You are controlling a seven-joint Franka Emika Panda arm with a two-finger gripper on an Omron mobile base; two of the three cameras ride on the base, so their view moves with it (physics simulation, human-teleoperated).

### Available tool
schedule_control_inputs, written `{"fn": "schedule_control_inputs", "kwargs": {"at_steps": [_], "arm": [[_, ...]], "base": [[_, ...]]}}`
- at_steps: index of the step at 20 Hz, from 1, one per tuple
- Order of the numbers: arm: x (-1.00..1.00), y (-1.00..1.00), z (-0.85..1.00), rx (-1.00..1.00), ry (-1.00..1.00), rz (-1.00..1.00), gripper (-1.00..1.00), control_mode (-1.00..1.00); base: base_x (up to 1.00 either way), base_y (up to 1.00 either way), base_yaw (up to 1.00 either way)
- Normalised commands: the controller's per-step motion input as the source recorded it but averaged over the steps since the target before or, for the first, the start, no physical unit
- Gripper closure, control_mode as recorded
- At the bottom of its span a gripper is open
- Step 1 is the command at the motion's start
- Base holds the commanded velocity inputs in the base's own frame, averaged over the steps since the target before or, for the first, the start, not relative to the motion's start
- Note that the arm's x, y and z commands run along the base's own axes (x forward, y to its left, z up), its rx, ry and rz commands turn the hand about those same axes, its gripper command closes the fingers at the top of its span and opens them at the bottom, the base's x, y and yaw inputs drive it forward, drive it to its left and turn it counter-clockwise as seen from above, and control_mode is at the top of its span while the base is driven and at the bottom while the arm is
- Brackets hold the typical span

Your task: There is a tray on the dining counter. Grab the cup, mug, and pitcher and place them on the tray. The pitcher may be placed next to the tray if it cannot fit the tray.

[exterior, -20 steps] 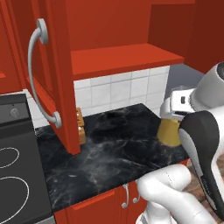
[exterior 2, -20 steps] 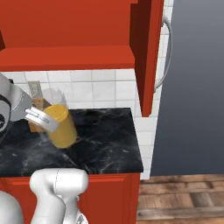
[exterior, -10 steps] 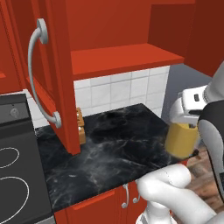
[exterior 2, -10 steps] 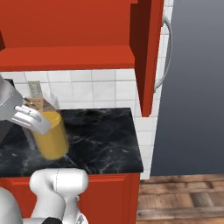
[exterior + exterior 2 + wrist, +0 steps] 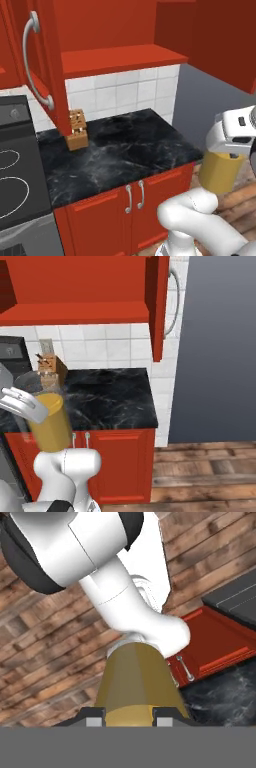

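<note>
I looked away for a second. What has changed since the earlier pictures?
The pincer, still shut on the pitcher, has carried it off the black worktop and out past its front edge, over the wooden floor. The knife block stayed put, and the cabinet door stayed open.

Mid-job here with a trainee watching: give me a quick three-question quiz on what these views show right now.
1. True or false: the gripper is shut on the pitcher.
2. What stands on the worktop below the open cupboard door? A) a kettle B) a knife block C) a bowl
3. Is the pitcher hanging over the worktop or out past its edge?

Key:
1. True.
2. B, the knife block.
3. Out past its edge, above the wooden floor.
</note>
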Motion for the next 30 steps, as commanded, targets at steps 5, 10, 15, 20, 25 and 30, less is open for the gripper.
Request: {"fn": "schedule_control_inputs", "kwargs": {"at_steps": [5, 10, 15, 20, 25, 30], "arm": [[0.0, 0.0, 0.0, 0.0, 0.0, 0.0, 1.0, 1.0], [0.0, 0.0, 0.0, 0.0, 0.0, 0.0, 1.0, 1.0], [0.0, 0.0, 0.0, 0.0, 0.0, 0.0, 1.0, 1.0], [0.0, 0.0, 0.0, 0.0, 0.0, 0.0, 1.0, 1.0], [0.0, 0.0, 0.0, 0.0, 0.0, 0.0, 1.0, 1.0], [0.0, 0.0, 0.0, 0.0, 0.0, 0.0, 1.0, 1.0]], "base": [[-0.61, -0.89, 0.0], [0.07, -1.0, -0.01], [0.48, -1.0, -0.04], [0.57, -1.0, -0.04], [0.33, -0.98, -0.03], [0.13, -0.74, -0.02]]}}
